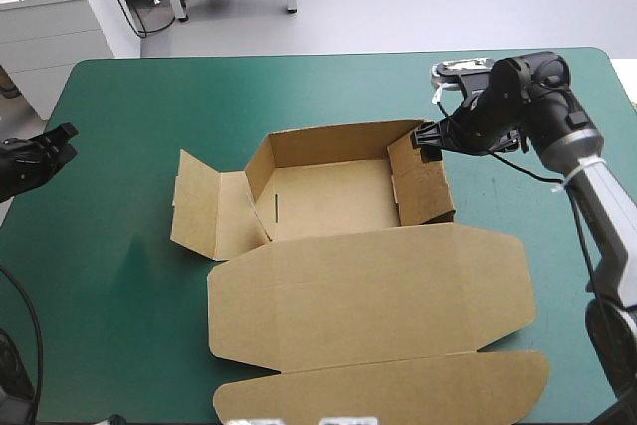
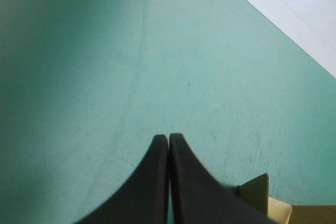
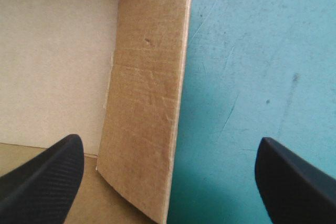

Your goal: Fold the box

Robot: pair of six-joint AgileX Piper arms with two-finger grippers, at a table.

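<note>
At the middle of the counter, the box — far part raised into an open tray, lid flat toward the near edge. Astride its right wall, the right end effector, released and spread wide. At the left edge, well apart — the left end effector, clenched on nothing.

bright, even light; faint shadows beside the box.

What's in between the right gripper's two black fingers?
The box's right side wall. The right wrist view shows the open right gripper straddling it: one finger over the box's inside, the other over bare teal-green cover.
</note>
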